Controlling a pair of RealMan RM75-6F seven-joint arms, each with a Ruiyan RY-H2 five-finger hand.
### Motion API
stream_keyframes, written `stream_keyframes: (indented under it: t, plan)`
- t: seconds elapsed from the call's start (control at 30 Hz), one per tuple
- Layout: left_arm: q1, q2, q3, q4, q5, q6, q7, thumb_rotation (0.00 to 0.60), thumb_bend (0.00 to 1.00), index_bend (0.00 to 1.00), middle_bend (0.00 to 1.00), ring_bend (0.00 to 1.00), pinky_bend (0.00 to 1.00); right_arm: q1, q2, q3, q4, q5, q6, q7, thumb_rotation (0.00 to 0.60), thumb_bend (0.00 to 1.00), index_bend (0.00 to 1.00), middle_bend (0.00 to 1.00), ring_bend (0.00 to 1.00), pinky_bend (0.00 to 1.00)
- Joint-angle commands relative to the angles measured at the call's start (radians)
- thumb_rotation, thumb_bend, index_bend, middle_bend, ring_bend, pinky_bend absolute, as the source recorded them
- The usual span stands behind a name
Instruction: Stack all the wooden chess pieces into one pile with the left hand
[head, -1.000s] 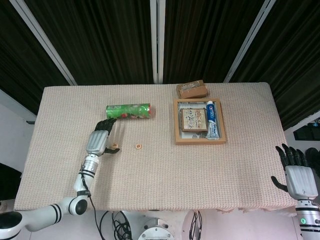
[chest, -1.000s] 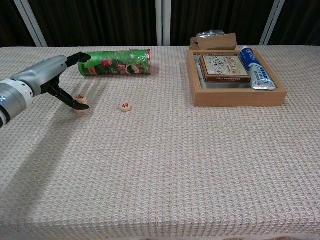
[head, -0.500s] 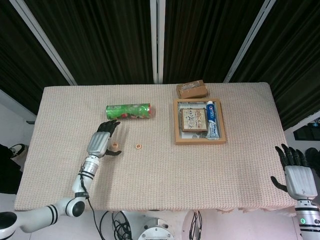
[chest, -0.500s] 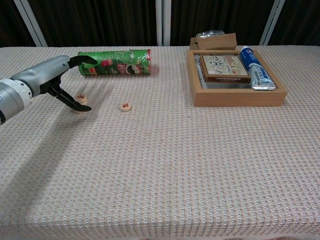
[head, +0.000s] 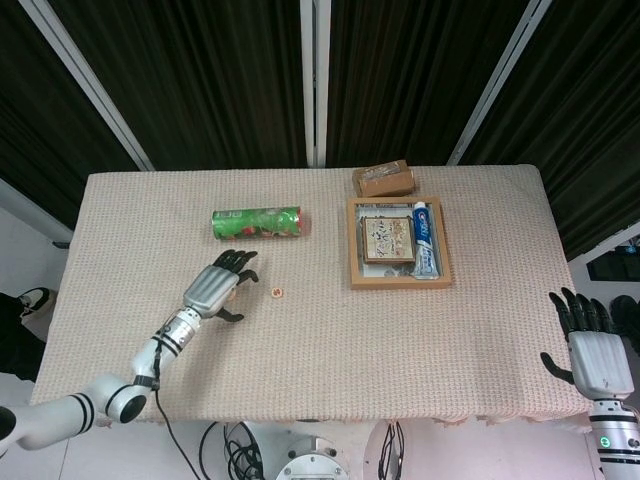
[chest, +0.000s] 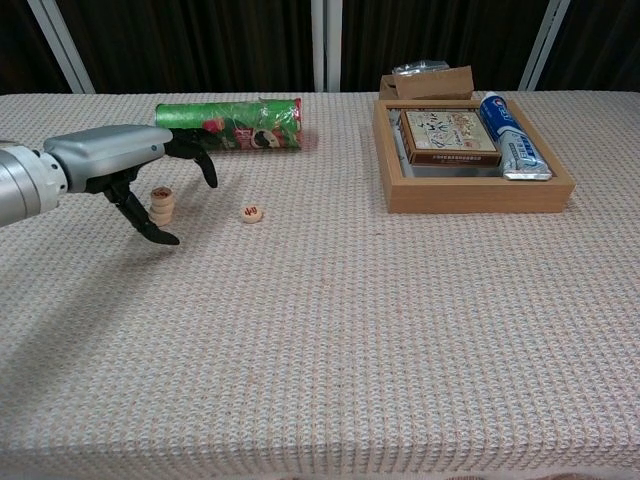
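Since a second ago the left robot hand (chest: 130, 175) has let go of the small stack of wooden chess pieces (chest: 161, 203) and now hovers beside it, fingers spread and empty. That pile stands upright toward the counter's (chest: 330, 340) left edge, its long axis vertical. One loose chess piece (chest: 252, 213) lies flat just to its right, face up. Next, I judge, comes pinching that disc and setting it squarely on top. The right robot hand (head: 598, 350) idles open off the counter's right edge.
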Motion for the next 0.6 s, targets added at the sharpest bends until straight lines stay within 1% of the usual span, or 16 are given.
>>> stream_keyframes:
  t: [0.03, 0.43, 0.6]
  plan:
    - [-0.015, 0.023, 0.015, 0.0, -0.006, -0.025, 0.067, 0.6, 0.07, 0.32, 0.0, 0.0, 0.0, 0.002, 0.001, 0.001, -0.001, 0.001, -0.002, 0.001, 0.6, 0.17, 0.0, 0.0, 0.0, 0.0]
    - [-0.012, 0.054, 0.022, -0.04, -0.052, -0.04, 0.12, 0.6, 0.07, 0.37, 0.0, 0.0, 0.0, 0.006, 0.0, 0.001, -0.01, 0.001, -0.007, -0.004, 0.6, 0.17, 0.0, 0.0, 0.0, 0.0]
    - [-0.011, 0.062, 0.026, -0.047, -0.065, -0.045, 0.136, 0.6, 0.07, 0.37, 0.0, 0.0, 0.0, 0.006, 0.002, -0.002, -0.012, 0.0, -0.009, -0.002, 0.6, 0.17, 0.0, 0.0, 0.0, 0.0]
